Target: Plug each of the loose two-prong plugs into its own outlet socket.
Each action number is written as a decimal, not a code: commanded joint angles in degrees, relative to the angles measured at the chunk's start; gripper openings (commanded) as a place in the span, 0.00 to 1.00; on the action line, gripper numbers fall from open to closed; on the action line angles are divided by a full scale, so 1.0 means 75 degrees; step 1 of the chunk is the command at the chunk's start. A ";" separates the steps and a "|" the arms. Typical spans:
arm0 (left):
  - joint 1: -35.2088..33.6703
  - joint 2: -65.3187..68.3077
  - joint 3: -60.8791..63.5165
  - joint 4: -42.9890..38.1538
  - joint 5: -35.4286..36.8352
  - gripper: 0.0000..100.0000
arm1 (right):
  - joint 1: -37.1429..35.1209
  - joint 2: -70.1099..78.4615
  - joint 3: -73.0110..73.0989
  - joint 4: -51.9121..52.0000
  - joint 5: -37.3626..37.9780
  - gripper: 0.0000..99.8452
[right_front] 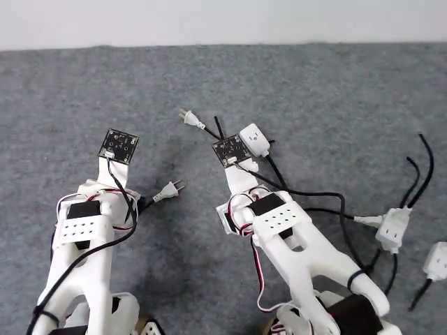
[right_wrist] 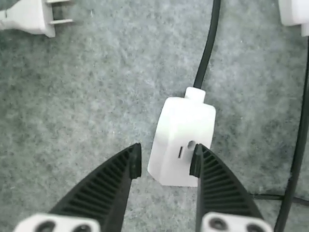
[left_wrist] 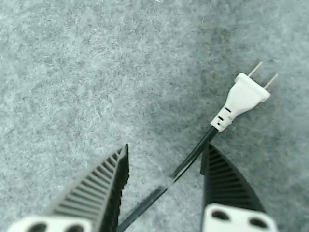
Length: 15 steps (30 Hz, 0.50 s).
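Your 2-prong plug (left_wrist: 244,94) lies on the table (left_wrist: 72,58) just right of the left arm (right_front: 91,230); likely light and rigid, cord (left_wrist: 140,207) limp, so grip its body. Your left gripper (left_wrist: 165,152) straddles the cord, wide; the right gripper (right_wrist: 166,154), wide, flanks the outlet socket (right_wrist: 182,130).

1. Table cover (right_front: 314,91): grey, speckled.
2. Plug (left_wrist: 244,94): white body, pale metal prongs; plug cord (left_wrist: 193,154) black.
3. Outlet socket (right_wrist: 181,142): white; socket cord (right_wrist: 207,48) black.
4. Left gripper (left_wrist: 165,154), right gripper (right_wrist: 166,159): black ribbed fingers on white bases.
5. Left arm (right_front: 84,230), right arm (right_front: 307,251): white, with red, white and black wires (right_front: 255,272).
6. Wall (right_front: 223,21): white.
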 commanded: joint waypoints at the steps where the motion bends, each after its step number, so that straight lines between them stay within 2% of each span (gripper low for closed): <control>1: 0.0035 -0.0129 -0.0041 -0.0246 0.0035 0.23 | 0.0088 -0.0205 0.0000 -0.0111 0.0117 0.18; 7: 0.0035 -0.0129 -0.0029 -0.0246 0.0035 0.23 | 0.0100 0.0158 -0.0117 -0.0111 0.0492 0.18; 15: 0.0035 -0.0129 -0.0029 -0.0211 -0.0211 0.23 | 0.0158 0.1553 -0.1465 0.0838 0.0610 0.18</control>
